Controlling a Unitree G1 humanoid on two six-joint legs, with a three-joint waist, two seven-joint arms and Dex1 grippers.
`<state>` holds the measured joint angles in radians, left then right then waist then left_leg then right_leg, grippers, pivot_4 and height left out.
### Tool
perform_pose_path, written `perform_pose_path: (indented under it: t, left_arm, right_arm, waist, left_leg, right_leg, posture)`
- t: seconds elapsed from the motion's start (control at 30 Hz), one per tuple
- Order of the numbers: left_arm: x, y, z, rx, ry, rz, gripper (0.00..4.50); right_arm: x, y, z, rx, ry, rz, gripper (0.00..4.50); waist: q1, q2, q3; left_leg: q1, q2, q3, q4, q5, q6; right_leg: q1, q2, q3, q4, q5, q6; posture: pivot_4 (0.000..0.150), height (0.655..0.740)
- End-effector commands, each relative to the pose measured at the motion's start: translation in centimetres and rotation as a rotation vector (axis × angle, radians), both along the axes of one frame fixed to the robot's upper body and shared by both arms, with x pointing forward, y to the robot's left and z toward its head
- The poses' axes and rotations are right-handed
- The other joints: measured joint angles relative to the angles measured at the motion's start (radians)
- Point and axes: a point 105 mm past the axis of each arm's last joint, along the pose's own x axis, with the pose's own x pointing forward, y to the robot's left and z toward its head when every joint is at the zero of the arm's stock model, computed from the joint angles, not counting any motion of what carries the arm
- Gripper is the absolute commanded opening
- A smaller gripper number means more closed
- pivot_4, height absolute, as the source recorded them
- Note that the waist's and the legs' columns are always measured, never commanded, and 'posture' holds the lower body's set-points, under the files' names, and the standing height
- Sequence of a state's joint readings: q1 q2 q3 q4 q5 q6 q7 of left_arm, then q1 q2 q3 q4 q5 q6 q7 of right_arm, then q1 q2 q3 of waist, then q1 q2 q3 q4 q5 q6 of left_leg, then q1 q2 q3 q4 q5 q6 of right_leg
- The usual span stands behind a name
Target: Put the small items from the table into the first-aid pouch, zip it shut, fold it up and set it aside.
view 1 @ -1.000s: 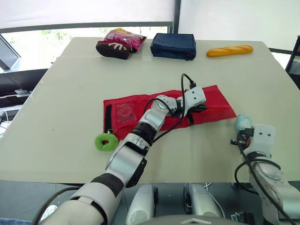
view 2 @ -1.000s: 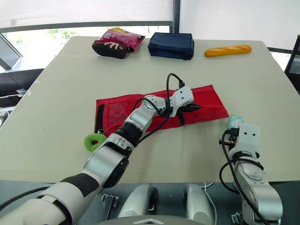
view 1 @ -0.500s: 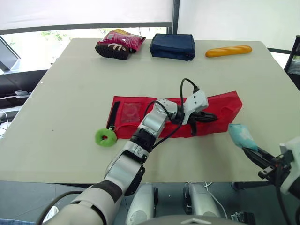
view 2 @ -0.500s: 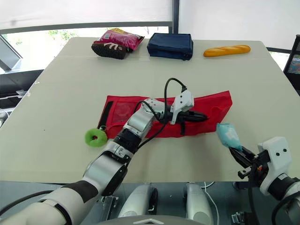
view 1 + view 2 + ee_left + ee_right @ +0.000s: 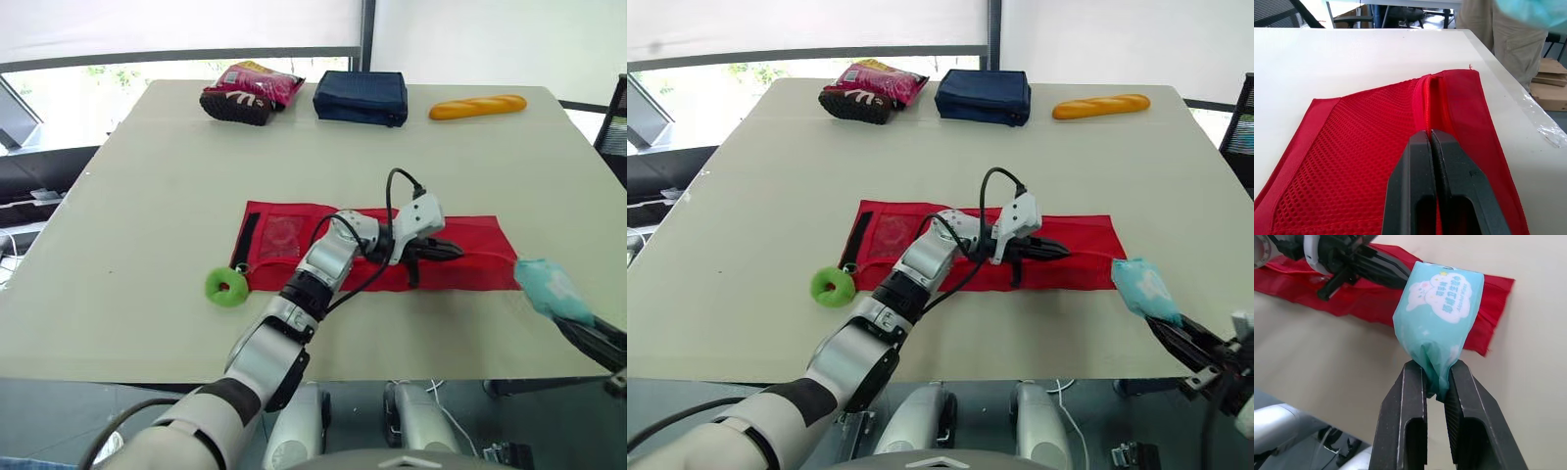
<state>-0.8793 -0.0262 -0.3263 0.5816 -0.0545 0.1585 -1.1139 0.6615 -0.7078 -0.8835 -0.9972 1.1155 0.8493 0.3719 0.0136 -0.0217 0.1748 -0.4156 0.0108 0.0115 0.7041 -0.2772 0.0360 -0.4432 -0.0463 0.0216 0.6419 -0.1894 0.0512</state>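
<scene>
Two grippers in play. Closest to the robot is the right gripper [image 5: 1187, 345], hanging off the near right edge of the beige table [image 5: 147, 176]. Its jaws are clamped on the crimped end of a teal plastic wet-wipe packet [image 5: 1442, 303]. The packet has little white cartoon shapes and print on the front, and it sticks up out of the black fingers [image 5: 1413, 396]. It's off the tabletop, just beside the right end of the pouch but not touching it.

Next out, mid-table, is the long flat red fabric pouch [image 5: 470, 264], lying unfolded from left to right. The front panel is open-weave red mesh with a plain red border, and a red zipper runs lengthwise. Its left end has a see-through window [image 5: 284, 235] and a black strap [image 5: 247, 238]. What's behind the window, can't really tell.

The left gripper [image 5: 1430, 134] reaches across the pouch with its jaws pinched together right on the zipper line. Past the tips, the zipper seam stands up in a small ridge that runs to the pouch's edge.

A bright green ring [image 5: 226, 287] lies on the table just beside the pouch's near left corner.

Along the far edge, left to right, are a pink crinkly snack bag [image 5: 253, 90] with a separate dark brown thing in front of it, a navy blue zipped fabric case [image 5: 361, 95] and a yellow-orange baguette-shaped thing [image 5: 478, 106].
</scene>
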Motion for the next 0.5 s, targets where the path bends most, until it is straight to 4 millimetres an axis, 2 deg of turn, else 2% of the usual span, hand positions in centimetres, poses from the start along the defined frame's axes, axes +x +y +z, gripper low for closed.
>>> perform_pose_path:
  t: [0.03,0.3,0.5]
  left_arm:
    - [-0.6,-0.9,1.1,-0.037,-0.039,-0.031,0.00]
    - [-1.0,-1.4,0.7,-0.062,-0.038,-0.014,0.00]
    - [-1.7,-1.5,-1.0,-0.015,-0.076,-0.024,0.00]
  right_arm:
    - [1.2,0.8,-1.5,-0.002,0.036,-0.041,0.05]
    - [3.9,1.4,-4.7,0.013,0.098,-0.118,0.05]
    - [6.0,1.4,-6.0,0.044,0.071,-0.198,0.05]
  waist:
    - [0.001,0.001,0.000]
    - [0.000,0.000,0.000]
    - [0.000,0.001,-0.001]
  left_leg:
    - [0.000,0.000,0.000,0.000,0.000,0.000]
    - [0.000,-0.002,0.000,0.000,0.000,0.000]
    - [0.001,-0.001,0.000,0.000,0.000,0.000]
  right_leg:
    - [0.000,0.000,0.000,0.000,0.000,0.000]
    - [0.000,0.000,0.003,0.000,0.000,0.000]
    - [0.000,0.000,0.003,0.001,0.001,0.001]
  posture:
    - [0.150,0.7134]
    - [0.150,0.7134]
    - [0.150,0.7134]
